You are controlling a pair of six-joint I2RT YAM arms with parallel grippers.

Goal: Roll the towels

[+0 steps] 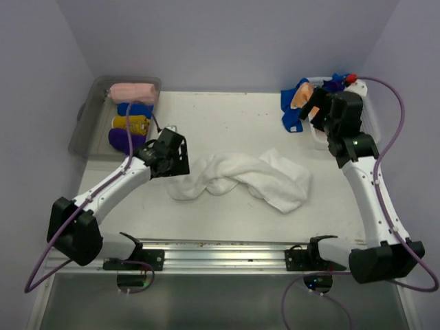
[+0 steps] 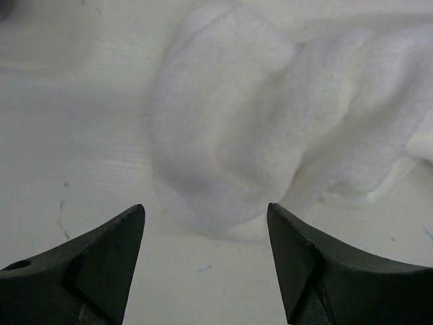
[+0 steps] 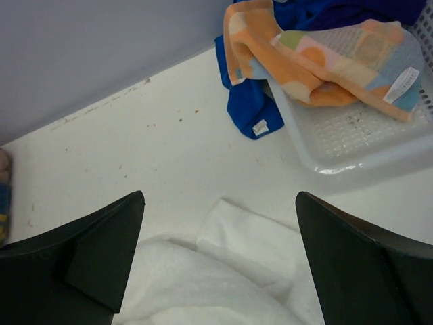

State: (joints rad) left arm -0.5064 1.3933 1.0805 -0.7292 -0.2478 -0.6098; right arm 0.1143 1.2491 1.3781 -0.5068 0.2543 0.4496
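L hand (image 2: 206, 211) & R hand (image 3: 220, 196) both wide open, arms stretched fwd, wrists tilted down.

White arm links (image 1: 115, 183), black joints (image 1: 72, 228), purple cables (image 1: 403, 113), dark wedge-shaped fingers (image 2: 101, 271)

white towel (image 2: 270, 115): cut by right edge | basket (image 3: 342, 164): cut by right edge

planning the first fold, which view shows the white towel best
The top external view: the whole white towel is visible, lying crumpled on the table. The left wrist view shows only one bunched end, close up. The right wrist view catches just a part at its bottom edge.
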